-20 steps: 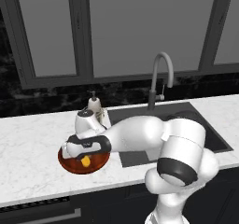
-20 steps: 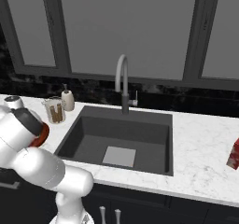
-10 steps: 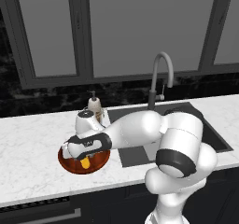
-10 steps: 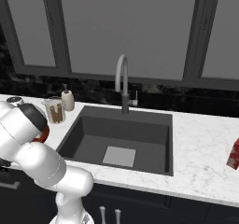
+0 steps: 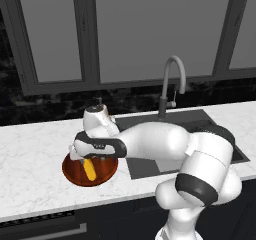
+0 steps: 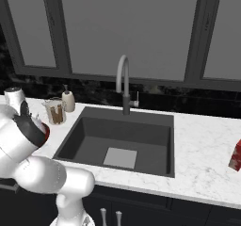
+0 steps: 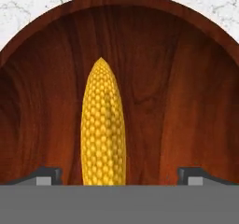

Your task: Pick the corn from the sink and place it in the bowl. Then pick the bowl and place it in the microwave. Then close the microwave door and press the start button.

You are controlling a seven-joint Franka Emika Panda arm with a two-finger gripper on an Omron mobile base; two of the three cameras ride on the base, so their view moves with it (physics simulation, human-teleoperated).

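Hovering over the bowl (image 7: 186, 78), my gripper (image 7: 119, 174) has its fingertips (image 7: 46, 174) spread wide at the bottom corners of the hand view, neither one touching the corn (image 7: 103, 129) that lies between them on the wood. From the left base view, the corn (image 5: 90, 170) rests inside the reddish-brown bowl (image 5: 75, 174) at lower left of frame, on the white marble counter (image 5: 35, 149). To the right sits the dark sink (image 6: 122, 140) with its curved faucet (image 6: 123, 81), centre of the right base view.
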